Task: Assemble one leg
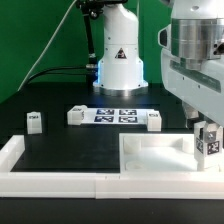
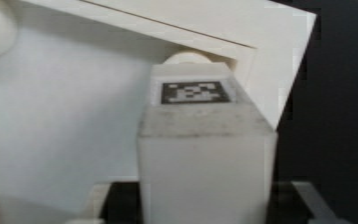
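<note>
White leg (image 1: 210, 143), tag facing outward, is clamped upright between the fingers (image 1: 198, 130), its lower end reaching past their tips just above a corner of the tabletop (image 1: 150, 158), apparently so it can drop into that corner's hole.

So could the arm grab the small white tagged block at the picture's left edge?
Probably not yet: nothing stands over that small white plastic leg, but the fingers are shut on a second leg over the white square tabletop.
</note>
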Motion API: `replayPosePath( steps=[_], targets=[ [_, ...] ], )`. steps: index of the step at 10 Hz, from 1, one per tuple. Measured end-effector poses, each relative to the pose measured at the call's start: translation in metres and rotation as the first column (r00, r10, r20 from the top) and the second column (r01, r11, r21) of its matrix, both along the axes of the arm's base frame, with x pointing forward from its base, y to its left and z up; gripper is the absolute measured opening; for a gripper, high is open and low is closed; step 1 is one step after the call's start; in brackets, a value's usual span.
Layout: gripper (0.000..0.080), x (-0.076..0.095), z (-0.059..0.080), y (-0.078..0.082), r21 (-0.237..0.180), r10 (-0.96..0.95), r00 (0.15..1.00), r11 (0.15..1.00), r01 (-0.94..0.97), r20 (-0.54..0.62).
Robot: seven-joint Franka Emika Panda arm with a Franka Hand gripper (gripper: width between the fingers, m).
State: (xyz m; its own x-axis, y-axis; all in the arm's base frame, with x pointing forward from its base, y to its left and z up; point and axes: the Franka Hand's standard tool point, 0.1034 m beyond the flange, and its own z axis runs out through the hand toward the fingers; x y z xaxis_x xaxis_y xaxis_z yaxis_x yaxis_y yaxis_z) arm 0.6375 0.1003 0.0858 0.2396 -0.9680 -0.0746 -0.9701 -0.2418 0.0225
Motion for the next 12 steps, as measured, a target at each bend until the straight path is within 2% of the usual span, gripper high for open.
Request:
replayPosePath(
  steps=[2, 4, 5, 6, 8, 10, 12],
  targets=[
    [0.0292, -0.0005, -0.0008, 0.0003, 0.002, 0.035, 0.999, 0.999, -0.035, 0.000],
    [0.0602, -0.0012, -0.0011, 0.0045, 0.004, 0.068, 0.998, 0.998, -0.068, 0.002],
    [0.0635, -0.0013, -0.0011, 0.0052, 0.006, 0.250, 0.968, 0.968, -0.251, 0.015],
    [0.0635, -0.0015, -0.0011, 0.0064, 0.008, 0.369, 0.929, 0.929, -0.369, 0.024],
    [0.0649, -0.0015, -0.0013, 0.0064, 0.010, 0.639, 0.768, 0.768, -0.640, 0.049],
    [0.0649, -0.0008, -0.0021, 0.0011, 0.002, 0.799, 0.597, 0.599, -0.801, 0.068],
    [0.0649, -0.0005, -0.0020, 0.0045, -0.012, 0.902, 0.425, 0.427, -0.904, 0.079]
  ],
)
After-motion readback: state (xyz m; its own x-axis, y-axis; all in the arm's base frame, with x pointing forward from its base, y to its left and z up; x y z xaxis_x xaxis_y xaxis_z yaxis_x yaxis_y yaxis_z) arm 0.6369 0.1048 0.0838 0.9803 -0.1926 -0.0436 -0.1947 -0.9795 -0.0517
